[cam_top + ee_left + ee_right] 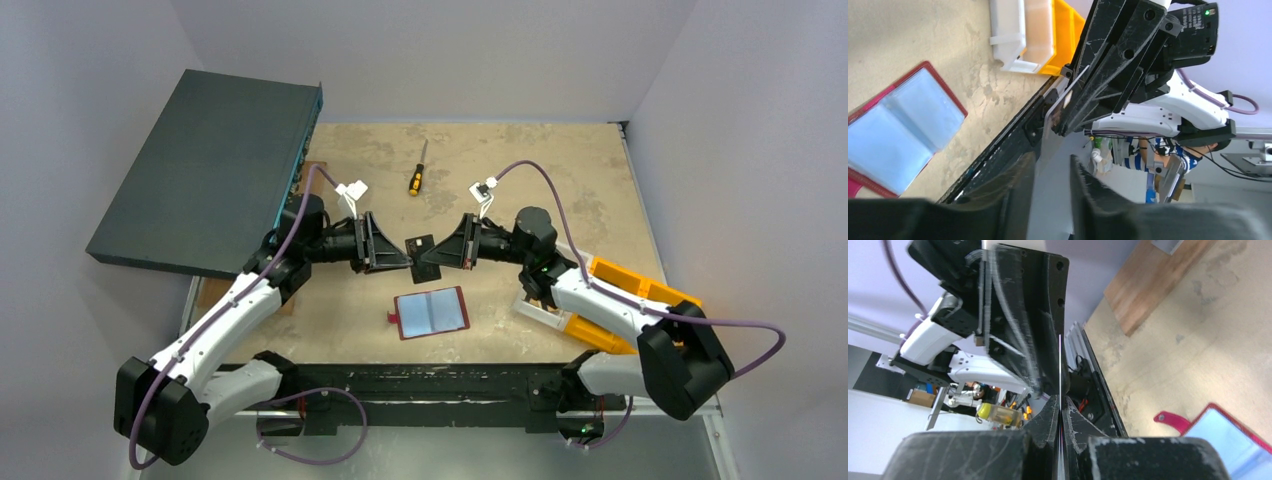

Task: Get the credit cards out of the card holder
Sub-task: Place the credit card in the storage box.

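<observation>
Holds one grey card [422, 248] in mid-air over the table [560, 200] with the right gripper [441, 256], jaws pressed tight together on its edge. Has the left gripper [406, 260] facing it tip to tip, jaws a little apart, the card's other end between the fingers [1013, 200] and seemingly not pinched. Has the red card holder [432, 312] lying open and flat on the table just nearer the bases, clear sleeves up, tab to its left, apart from both grippers. Has a screwdriver [416, 180] farther back, and an orange bin [625, 285] and a white bin [540, 308] at the right edge
</observation>
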Tool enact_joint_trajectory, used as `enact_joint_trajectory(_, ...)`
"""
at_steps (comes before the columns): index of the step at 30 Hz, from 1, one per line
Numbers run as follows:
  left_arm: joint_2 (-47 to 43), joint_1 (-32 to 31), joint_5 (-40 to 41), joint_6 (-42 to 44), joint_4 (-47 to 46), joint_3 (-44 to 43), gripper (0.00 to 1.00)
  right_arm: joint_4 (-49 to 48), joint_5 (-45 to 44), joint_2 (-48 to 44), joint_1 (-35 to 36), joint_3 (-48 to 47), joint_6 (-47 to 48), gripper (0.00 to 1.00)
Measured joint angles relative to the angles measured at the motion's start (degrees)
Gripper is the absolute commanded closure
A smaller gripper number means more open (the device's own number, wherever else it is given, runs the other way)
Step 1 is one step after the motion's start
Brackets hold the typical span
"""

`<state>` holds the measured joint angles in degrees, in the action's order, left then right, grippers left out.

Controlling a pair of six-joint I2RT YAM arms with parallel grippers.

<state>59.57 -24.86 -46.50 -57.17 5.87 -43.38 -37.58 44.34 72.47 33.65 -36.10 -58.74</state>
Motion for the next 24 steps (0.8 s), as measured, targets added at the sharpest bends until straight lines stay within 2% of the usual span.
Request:
enact_joint_trajectory(3, -0.04, 0.0, 1.14, 2.6, 4.79, -1.7, 0.44, 4.81, -1.49, -0.74, 0.0, 0.0, 1.73, 1.0)
enact_joint_trajectory(7, -0.61, 0.0, 4.57, 6.75, 12.26, -4.83, 0.34, 16.04, -7.23, -4.46, 0.02, -0.96, 5.84, 1.0)
enact_joint_trajectory(16, -1.42, -0.02, 11.72, 15.67, 25.14, -9.99, 0.32, 47.08, -32.5, -14.16, 0.04, -8.83, 11.45, 1.0)
enact_joint_trajectory(24, -0.63, -1.27, 12.72, 18.84, 28.55, -10.49, 0.32, 77.11, -60.13, -16.94, 0.04, -16.98, 7.37, 1.0)
